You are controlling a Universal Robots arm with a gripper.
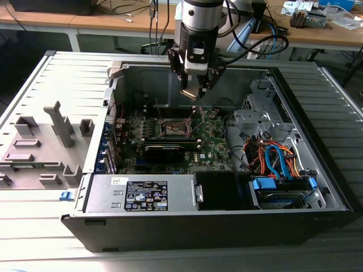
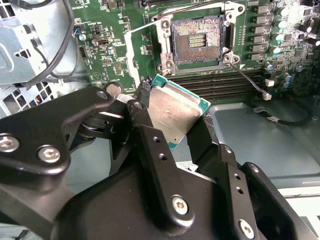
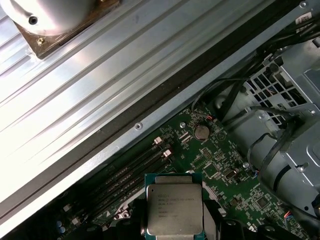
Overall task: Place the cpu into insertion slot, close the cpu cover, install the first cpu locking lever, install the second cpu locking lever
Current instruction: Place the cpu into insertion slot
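My gripper (image 1: 195,92) hangs over the open computer case, above the motherboard (image 1: 170,141). It is shut on the cpu (image 2: 175,112), a flat square chip with a silver-grey top and a green edge, pinched between two black fingers (image 2: 150,130). In the first wrist view the cpu (image 3: 174,209) hangs above the green board. The insertion slot (image 2: 196,40) lies uncovered, its pin field and metal rim showing, a short way beyond the chip; in the exterior view the insertion slot (image 1: 176,129) is below the gripper. A thin silvery frame, seemingly the cpu cover (image 2: 131,52), stands raised beside the slot. A wire locking lever (image 2: 247,75) is swung out.
Long black memory slots (image 2: 220,82) run between the chip and the socket. A black card (image 1: 164,150), the power supply (image 1: 142,195) and a drive bay with blue and orange cables (image 1: 278,161) crowd the case. A grey fixture tray (image 1: 45,141) lies at the exterior view's left.
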